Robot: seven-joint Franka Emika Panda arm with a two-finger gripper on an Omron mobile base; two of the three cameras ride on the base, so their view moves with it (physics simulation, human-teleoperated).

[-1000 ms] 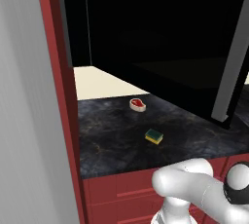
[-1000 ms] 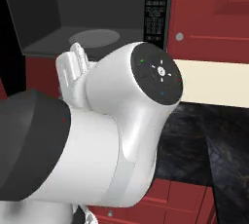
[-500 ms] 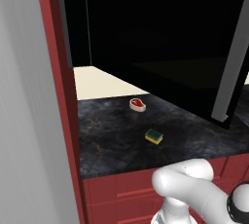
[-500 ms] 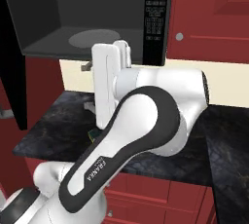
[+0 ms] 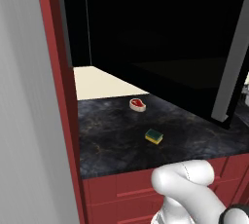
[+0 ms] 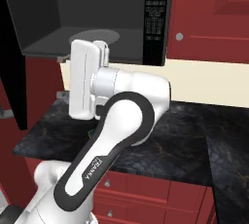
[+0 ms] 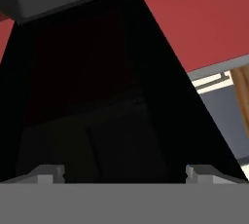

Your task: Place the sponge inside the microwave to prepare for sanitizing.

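Microwave open, only turntable inside; sponge mid-frame on dark desk; gripper spread, empty

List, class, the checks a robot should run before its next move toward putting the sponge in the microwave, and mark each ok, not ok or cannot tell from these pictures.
1. Microwave door open, cavity reachable: ok.
2. Turntable bare, with room for the sponge: ok.
3. Sponge lying free on the dark counter, apart from the steak-shaped piece: ok.
4. Sponge held in the hand: not ok; nothing sits between the fingertips, which stand wide apart.
5. Hand aimed at the sponge: not ok; the hand view faces the black open door, not the counter.
6. Clear path down past the door handle: cannot tell.
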